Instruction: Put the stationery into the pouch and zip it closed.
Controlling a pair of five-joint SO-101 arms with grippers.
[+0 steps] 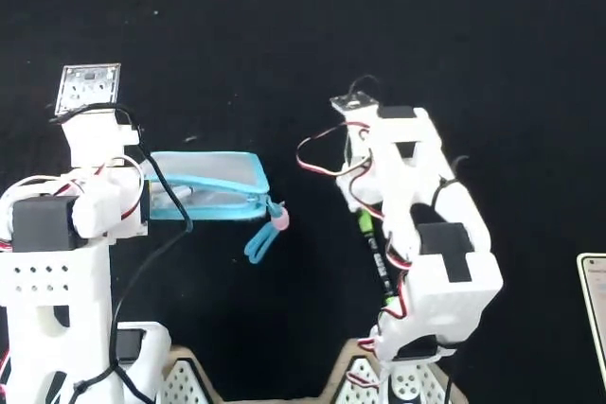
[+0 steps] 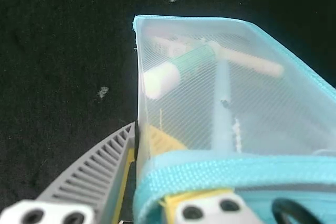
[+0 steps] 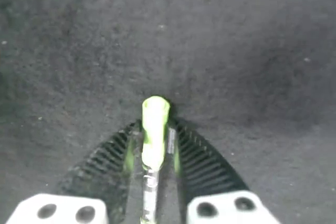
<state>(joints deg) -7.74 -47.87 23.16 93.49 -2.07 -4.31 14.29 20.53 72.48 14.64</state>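
Black cloth table [image 1: 284, 44], two white arms side by side. Left gripper [image 2: 142, 132] is clamped on the short end of a teal-trimmed translucent mesh pouch [image 2: 236, 103]. Its grey ribbed finger [image 2: 94, 171] sits outside, and the other finger's yellow pad shows through the mesh. High view puts that pouch [image 1: 204, 177] at the left arm's tip, long axis across the table. A pink zip pull [image 1: 280, 221] and a teal strap loop [image 1: 258, 245] hang off the corner nearest the right arm. Left wrist view resolves what the high view can't, the contents already inside: a stubby white cylinder [image 2: 160, 81], a green-and-white stick [image 2: 194, 59] and a pale thin rod [image 2: 252, 64], all bunched at the end away from the gripper. Can't tell from either view whether the zip is open. Right gripper [image 3: 156, 121] is closed on a lime-green pen [image 3: 155, 129]. Its black ribbed fingers [image 3: 202, 156] pinch the pen from both sides, and the green end pokes out past the tips over bare cloth. High view shows the same pen [image 1: 376, 257], black along the barrel, running beside the right arm, mostly in view and well apart from the pouch. White-edged flat card [image 1: 594, 314] sits at the table's right edge.
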